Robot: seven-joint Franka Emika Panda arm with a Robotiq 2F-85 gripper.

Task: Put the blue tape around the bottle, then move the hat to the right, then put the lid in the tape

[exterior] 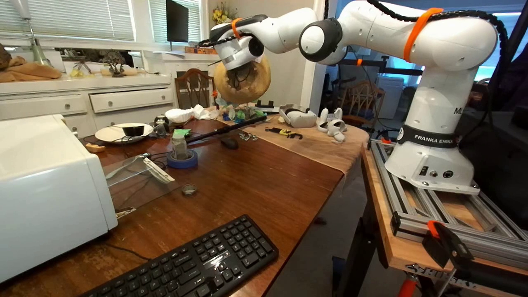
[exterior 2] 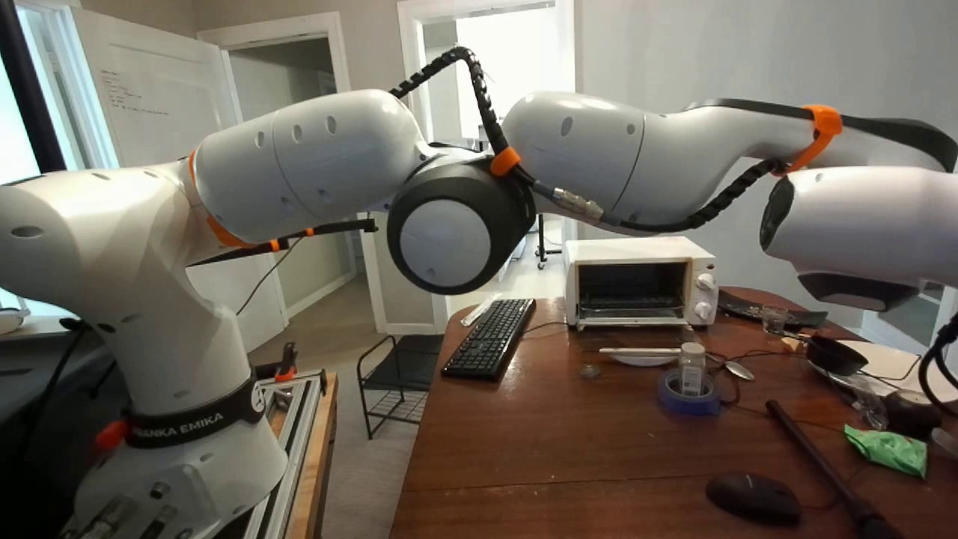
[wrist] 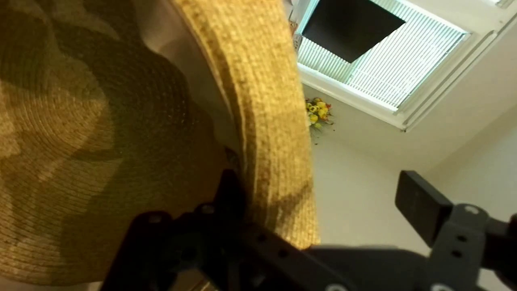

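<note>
Nearest the camera, in the wrist view, is the dark pincer, its fingers spread wide apart. The large tan straw hat fills the left of that view, hollow side showing. A band of the straw runs from top to bottom between the fingers: the left finger is on the hollow side, touching the straw or just beside it, while the right finger is well apart from the outside. What bears the hat's weight I cannot tell; perhaps that left finger alone.

In an exterior view the hat is raised above the far side of the brown tabletop, tipped on edge, with the single arm reaching it from the right. Being round, it offers no long axis; the coming move turns on that band of straw lying between the fingers. Bringing them together would likely steady it; spread like this, a quick swing could drop it.

In both exterior views the clear bottle stands upright inside the ring of blue tape, so the first step looks done. The lid, probably the small clear disc, lies nearer, apart from the tape.
</note>
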